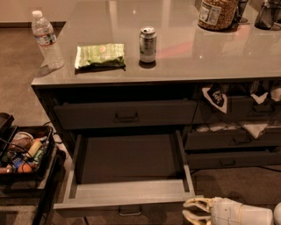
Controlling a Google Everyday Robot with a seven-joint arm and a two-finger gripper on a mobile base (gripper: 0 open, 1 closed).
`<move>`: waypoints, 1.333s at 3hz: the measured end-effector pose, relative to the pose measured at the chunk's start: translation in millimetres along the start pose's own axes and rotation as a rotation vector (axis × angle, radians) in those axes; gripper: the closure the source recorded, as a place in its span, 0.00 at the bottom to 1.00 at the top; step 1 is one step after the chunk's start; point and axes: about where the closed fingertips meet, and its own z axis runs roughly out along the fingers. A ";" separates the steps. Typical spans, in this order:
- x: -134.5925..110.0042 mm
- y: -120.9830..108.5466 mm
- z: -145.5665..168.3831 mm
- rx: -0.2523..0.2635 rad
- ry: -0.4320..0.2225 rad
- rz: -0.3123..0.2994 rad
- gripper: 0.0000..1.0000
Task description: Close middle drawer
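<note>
The middle drawer (127,191) stands pulled far out from the dark grey cabinet, below a closed drawer (125,115). Its lighter grey box is empty inside. Its small dark pull handle (130,211) shows at the bottom edge of the camera view. My gripper (189,210), pale cream, is at the bottom right, just in front of the drawer front's right corner. Its two fingers point left with a gap between them and hold nothing. Whether they touch the drawer front cannot be told.
On the counter (175,48) stand a water bottle (46,39), a green snack bag (99,55), a soda can (148,44) and a jar (217,13). Cluttered part-open drawers (232,138) are at the right. A black cart with bottles (24,154) stands at the left.
</note>
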 end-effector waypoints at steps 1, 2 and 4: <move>8.8 -1.1 10.1 0.025 -0.014 0.014 0.88; 11.0 -7.0 32.7 0.082 -0.057 -0.007 1.00; -4.9 3.7 72.0 0.127 -0.004 -0.122 1.00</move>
